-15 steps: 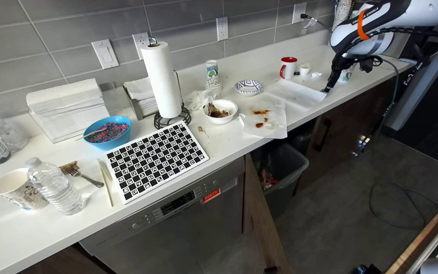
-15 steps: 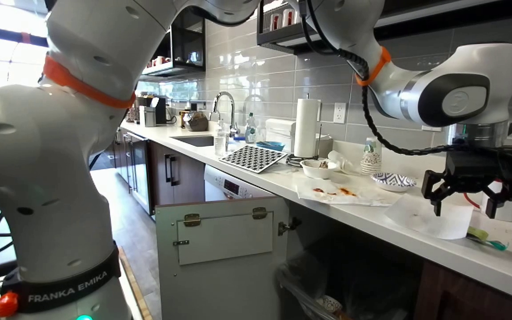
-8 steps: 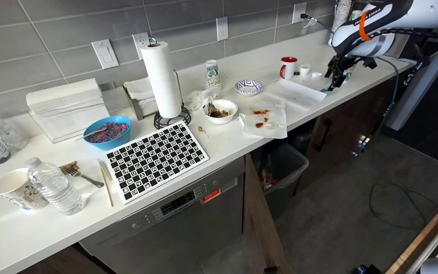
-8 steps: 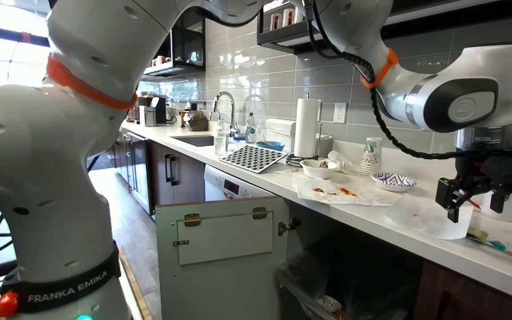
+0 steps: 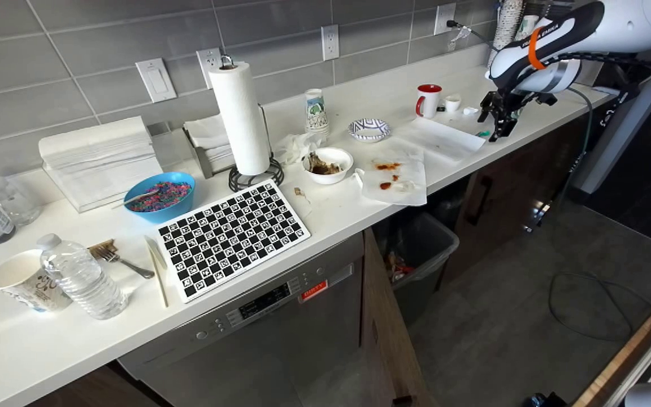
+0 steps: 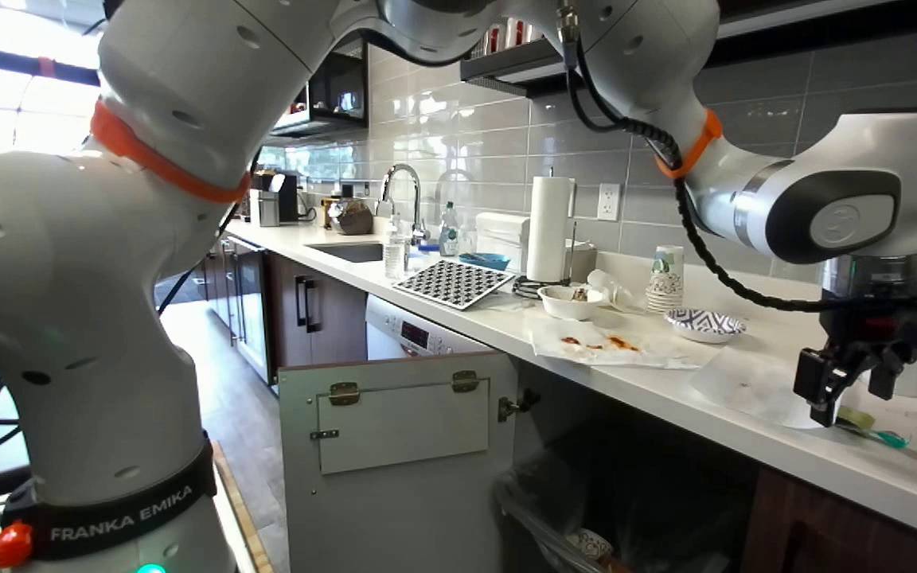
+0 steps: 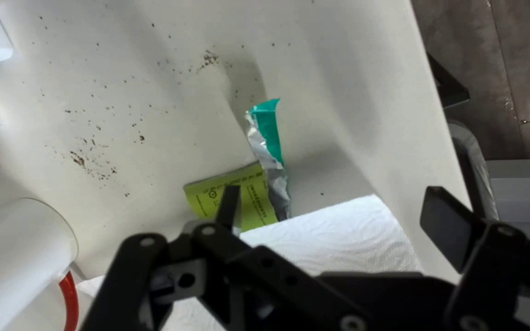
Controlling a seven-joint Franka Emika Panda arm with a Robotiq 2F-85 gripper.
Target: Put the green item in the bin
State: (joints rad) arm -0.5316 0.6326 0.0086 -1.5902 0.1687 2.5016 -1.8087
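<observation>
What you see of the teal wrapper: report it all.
The teal wrapper is a narrow, crumpled strip, teal toward one end, elsewhere silvery like foil. It lies on the counter, against a printed lime-green piece, perhaps joined. Its silver end seems to reach the paper towel. The open claw isn't gripping it.

Green item (image 7: 270, 154) is a narrow, crumpled strip, teal w/ shiny silver, lying on the counter (image 7: 384, 115) nr its front edge. Bin (image 5: 424, 291) is dk grey, standing upright below counter level, w/ see-through liner (image 6: 546, 481) over its rim & some trash (image 5: 398, 267) inside.
</observation>
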